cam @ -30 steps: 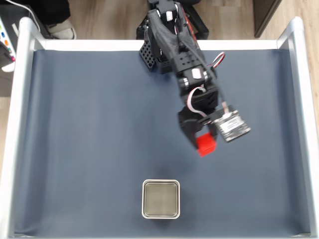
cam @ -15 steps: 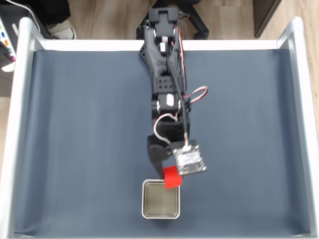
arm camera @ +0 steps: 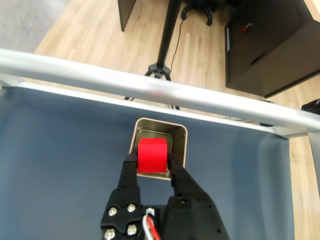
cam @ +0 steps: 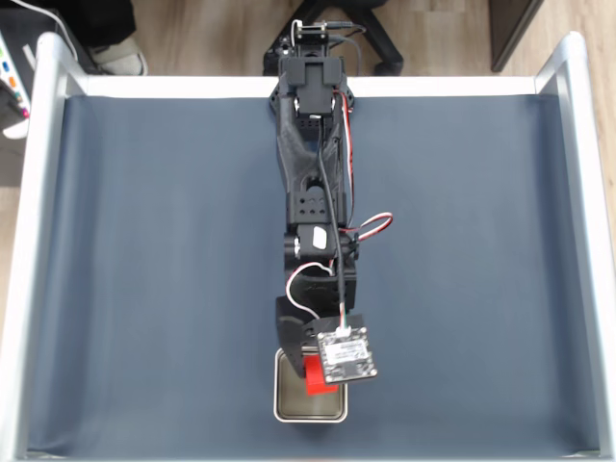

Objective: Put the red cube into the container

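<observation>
red cube (arm camera: 152,155) in fingers (arm camera: 131,167), over container (arm camera: 178,148)

The container (cam: 309,409) sits on the table (cam: 144,269) close to the middle of its near edge in the fixed view. The gripper (arm camera: 152,162) reaches from the far edge, holding the cube (arm camera: 152,155) above the container's opening.

A dark blue mat (cam: 173,269) covers the bench, framed by a pale metal rail (arm camera: 165,90). Beyond it lies light wood plank floor (arm camera: 200,45), with a black stand's legs (arm camera: 161,67) and a dark cabinet (arm camera: 270,45) beside it in the wrist view.
</observation>
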Available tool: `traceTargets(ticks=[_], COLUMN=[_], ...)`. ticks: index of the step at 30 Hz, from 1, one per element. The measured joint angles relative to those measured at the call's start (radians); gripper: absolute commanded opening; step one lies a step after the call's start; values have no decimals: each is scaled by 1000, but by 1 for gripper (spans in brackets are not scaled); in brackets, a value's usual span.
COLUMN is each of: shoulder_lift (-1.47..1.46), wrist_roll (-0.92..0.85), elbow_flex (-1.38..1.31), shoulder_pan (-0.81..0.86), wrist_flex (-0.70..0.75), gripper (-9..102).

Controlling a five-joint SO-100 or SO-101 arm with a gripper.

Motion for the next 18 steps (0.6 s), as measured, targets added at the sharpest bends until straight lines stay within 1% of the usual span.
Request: traceTargets(ticks=[8,18], shoulder_lift=[-49,-69], wrist_roll=[12,64], elbow_flex=[0,-2], shoulder_pan=[25,25], wrist_flex=[-52,-63], gripper=[0,0])
